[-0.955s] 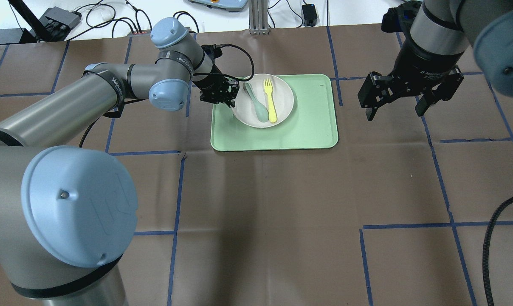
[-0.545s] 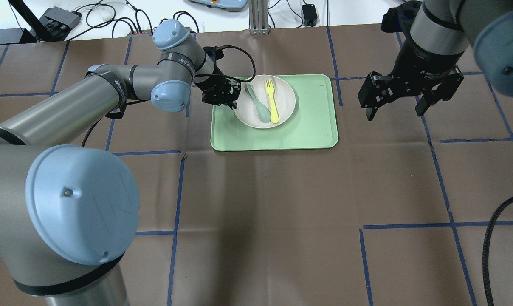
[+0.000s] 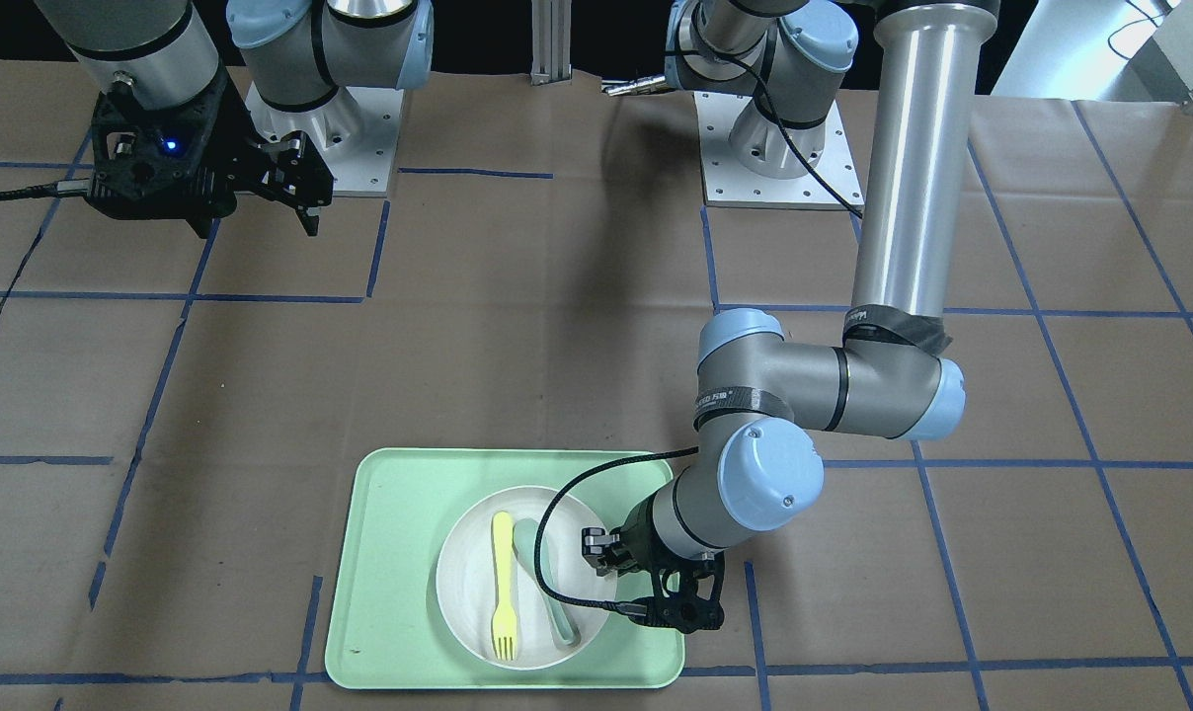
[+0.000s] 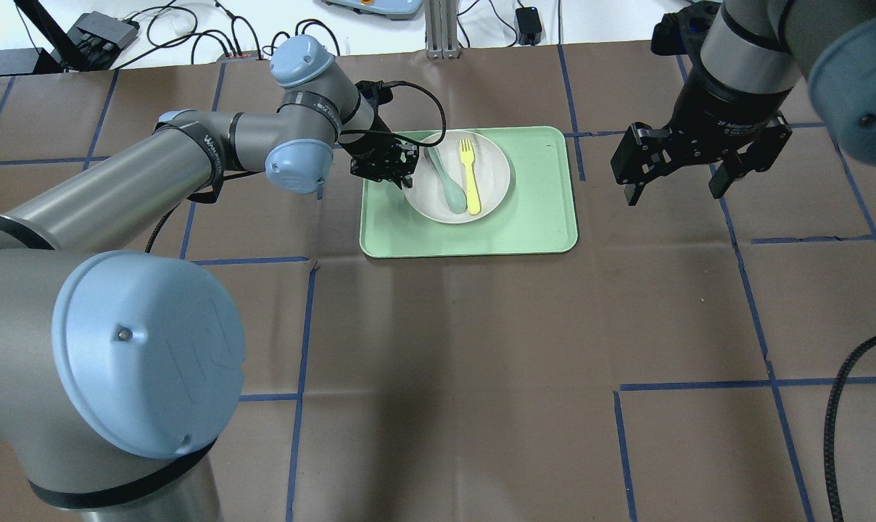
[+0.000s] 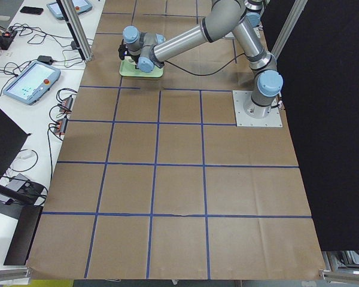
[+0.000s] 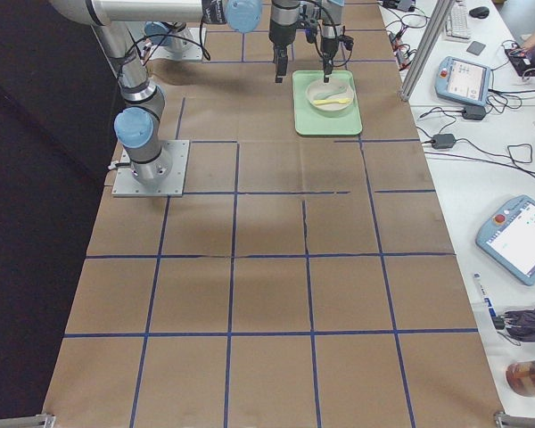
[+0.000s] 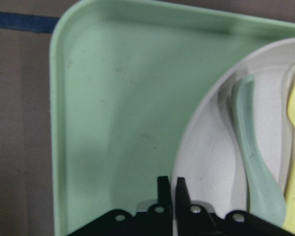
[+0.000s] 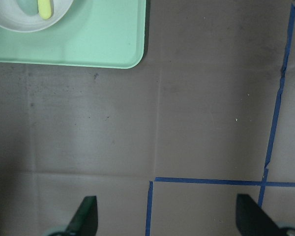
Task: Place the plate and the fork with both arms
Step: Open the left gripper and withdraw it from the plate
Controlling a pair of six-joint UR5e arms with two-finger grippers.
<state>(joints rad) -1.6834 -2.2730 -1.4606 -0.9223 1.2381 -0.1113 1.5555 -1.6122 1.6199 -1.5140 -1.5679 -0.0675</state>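
Even, diffuse overhead light, moderately bright. Soft shadows lie on the paper (image 4: pixel 481 326) near the tray (image 4: pixel 539 225). The left wrist view of tray and plate (image 7: pixel 206 162) is blurred. The left arm (image 3: pixel 917 148) beyond the tray shows glare.

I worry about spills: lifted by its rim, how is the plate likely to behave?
The plate looks rigid and light, so it should lift without bending. Pinched at one edge by the left gripper, it will probably tilt away from the grip. The fork and spoon lie loose inside and may slide, though the raised rim should help.
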